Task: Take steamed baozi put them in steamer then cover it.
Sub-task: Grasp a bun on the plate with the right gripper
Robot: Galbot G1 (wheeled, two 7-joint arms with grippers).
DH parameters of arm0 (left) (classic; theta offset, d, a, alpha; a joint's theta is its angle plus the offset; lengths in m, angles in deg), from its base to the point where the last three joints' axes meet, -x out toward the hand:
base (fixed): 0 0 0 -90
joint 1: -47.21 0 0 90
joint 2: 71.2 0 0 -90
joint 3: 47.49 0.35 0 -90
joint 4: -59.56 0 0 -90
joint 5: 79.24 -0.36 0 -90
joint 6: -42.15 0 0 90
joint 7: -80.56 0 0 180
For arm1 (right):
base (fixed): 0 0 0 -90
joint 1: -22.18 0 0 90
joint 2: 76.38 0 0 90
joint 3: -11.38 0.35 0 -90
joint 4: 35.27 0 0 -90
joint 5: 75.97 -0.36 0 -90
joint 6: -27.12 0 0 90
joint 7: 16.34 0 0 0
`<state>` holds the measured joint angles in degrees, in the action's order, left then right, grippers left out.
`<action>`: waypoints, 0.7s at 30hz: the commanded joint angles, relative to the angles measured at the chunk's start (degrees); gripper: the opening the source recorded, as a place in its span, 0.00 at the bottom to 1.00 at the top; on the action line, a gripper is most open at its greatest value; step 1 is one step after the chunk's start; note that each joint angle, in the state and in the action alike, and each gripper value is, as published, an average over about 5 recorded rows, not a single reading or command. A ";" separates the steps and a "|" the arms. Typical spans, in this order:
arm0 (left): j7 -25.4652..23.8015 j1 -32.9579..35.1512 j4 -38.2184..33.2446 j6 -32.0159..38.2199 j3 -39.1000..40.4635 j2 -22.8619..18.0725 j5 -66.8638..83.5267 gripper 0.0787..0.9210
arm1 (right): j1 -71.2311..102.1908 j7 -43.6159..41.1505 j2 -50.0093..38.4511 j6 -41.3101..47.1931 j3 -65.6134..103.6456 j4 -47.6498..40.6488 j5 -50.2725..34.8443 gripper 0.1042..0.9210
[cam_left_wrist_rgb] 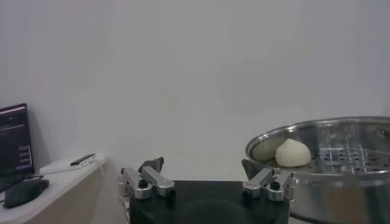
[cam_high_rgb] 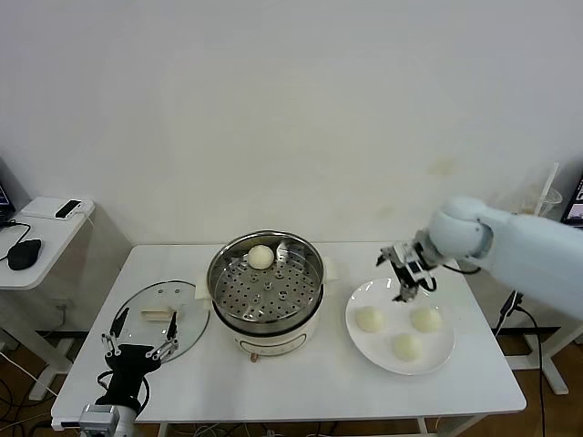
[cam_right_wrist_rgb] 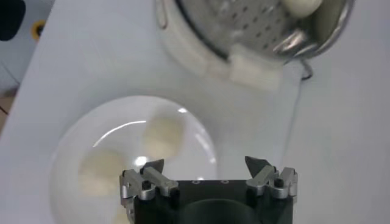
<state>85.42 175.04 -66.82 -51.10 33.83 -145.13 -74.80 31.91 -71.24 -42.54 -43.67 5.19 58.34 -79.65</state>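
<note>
One cream-white baozi (cam_high_rgb: 260, 256) lies on the perforated tray at the far side of the steel steamer (cam_high_rgb: 265, 284); it also shows in the left wrist view (cam_left_wrist_rgb: 292, 153). Three baozi (cam_high_rgb: 370, 319) (cam_high_rgb: 425, 318) (cam_high_rgb: 407, 346) lie on a white plate (cam_high_rgb: 360, 341) to the steamer's right. My right gripper (cam_high_rgb: 406, 278) is open and empty above the plate's far edge, near the buns. The glass cover (cam_high_rgb: 162, 316) with its cream handle lies flat on the table left of the steamer. My left gripper (cam_high_rgb: 138, 332) is open and empty, high over the table's front left, by the cover.
A side table (cam_high_rgb: 36, 238) with a mouse and a small device stands at the left. The white table's front edge (cam_high_rgb: 291, 421) is near. The steamer's white base (cam_right_wrist_rgb: 253, 67) and the plate (cam_right_wrist_rgb: 201, 140) with two buns show in the right wrist view.
</note>
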 commanded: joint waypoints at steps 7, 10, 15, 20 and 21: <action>-0.06 0.07 0.65 -0.04 -0.81 0.63 -0.11 0.88 | 17.00 0.66 7.07 1.81 9.57 -9.50 5.42 0.88; -0.07 0.12 0.83 0.00 -0.94 0.54 -0.11 0.88 | 17.98 0.61 8.75 1.82 10.37 -11.09 5.93 0.88; -0.04 -0.11 1.12 0.05 -0.85 0.19 -0.14 0.88 | 18.91 0.66 10.56 1.38 10.40 -14.14 6.69 0.88; -0.03 -0.27 1.10 0.09 -0.26 -0.19 -0.61 0.88 | 20.48 1.18 12.05 0.71 11.57 -16.78 7.15 0.88; -0.04 -0.29 1.11 0.09 -0.21 -0.19 -0.69 0.88 | 20.62 1.38 12.36 0.55 11.73 -17.28 7.33 0.88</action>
<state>85.39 174.79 -65.73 -51.08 33.28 -145.27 -75.16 48.92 -70.19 -33.36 -42.92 14.80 46.08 -73.49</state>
